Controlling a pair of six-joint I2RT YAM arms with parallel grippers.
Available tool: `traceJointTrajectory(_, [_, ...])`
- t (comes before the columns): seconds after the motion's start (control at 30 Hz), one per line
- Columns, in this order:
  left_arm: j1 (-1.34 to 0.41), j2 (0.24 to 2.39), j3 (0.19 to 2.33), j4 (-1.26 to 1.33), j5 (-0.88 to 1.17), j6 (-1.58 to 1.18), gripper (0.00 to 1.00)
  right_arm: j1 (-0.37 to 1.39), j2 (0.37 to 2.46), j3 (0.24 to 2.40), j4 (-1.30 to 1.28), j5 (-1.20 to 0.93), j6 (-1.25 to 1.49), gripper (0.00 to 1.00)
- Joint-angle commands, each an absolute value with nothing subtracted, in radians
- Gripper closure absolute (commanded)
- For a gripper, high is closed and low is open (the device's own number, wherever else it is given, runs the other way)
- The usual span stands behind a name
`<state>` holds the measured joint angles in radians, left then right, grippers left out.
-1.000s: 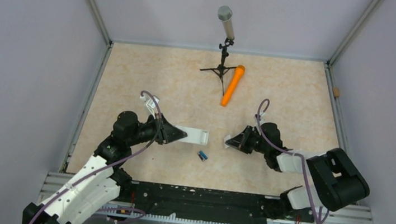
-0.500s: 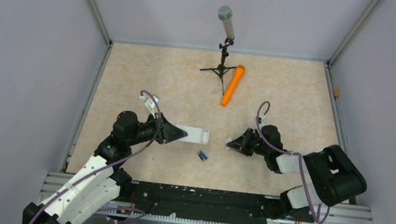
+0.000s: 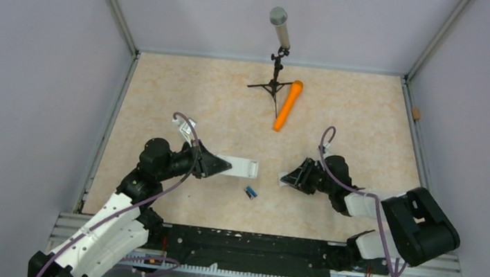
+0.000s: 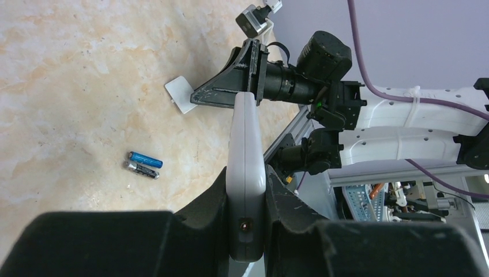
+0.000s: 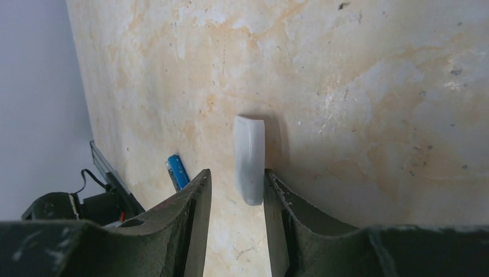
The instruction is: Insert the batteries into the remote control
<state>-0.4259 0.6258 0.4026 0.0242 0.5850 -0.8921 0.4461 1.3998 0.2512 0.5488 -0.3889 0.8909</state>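
My left gripper [image 3: 225, 166] is shut on the white remote control [image 3: 242, 167] and holds it on edge, well above the table; in the left wrist view the remote [image 4: 245, 133] sits clamped between both fingers. Two small batteries [image 3: 251, 192], one blue and one dark, lie side by side on the table just in front of it, and show in the left wrist view [image 4: 144, 164]. My right gripper [image 3: 286, 179] is open and low to the table. A small white cover piece [image 5: 249, 158] lies between its fingers, against the right one, with a gap on the left.
A grey microphone on a black tripod [image 3: 278, 52] stands at the back, with a long orange cylinder [image 3: 288, 106] beside it. Metal frame rails run along the left and right table edges. The arm bases line the near edge.
The right arm has shifted slightly, its gripper easing a little to the right and nearer. The left gripper, the remote and the batteries have not moved.
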Motion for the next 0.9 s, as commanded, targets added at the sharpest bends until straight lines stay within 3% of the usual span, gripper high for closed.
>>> traceJointTrajectory(0.0, [-0.42,0.608,0.402,0.051,0.574,-0.897,1.0,0.437,1.335,0.296,0.323,-0.298,0.777,0.61])
traceJointTrajectory(0.47, [-0.417,0.613,0.397,0.009,0.536,-0.892,1.0,0.463,1.07,0.458,-0.139,-0.2,0.6,0.59])
traceJointTrajectory(0.87, [-0.412,0.632,0.407,-0.092,0.6,-0.905,1.0,0.646,1.101,0.649,-0.282,-0.126,0.485,0.58])
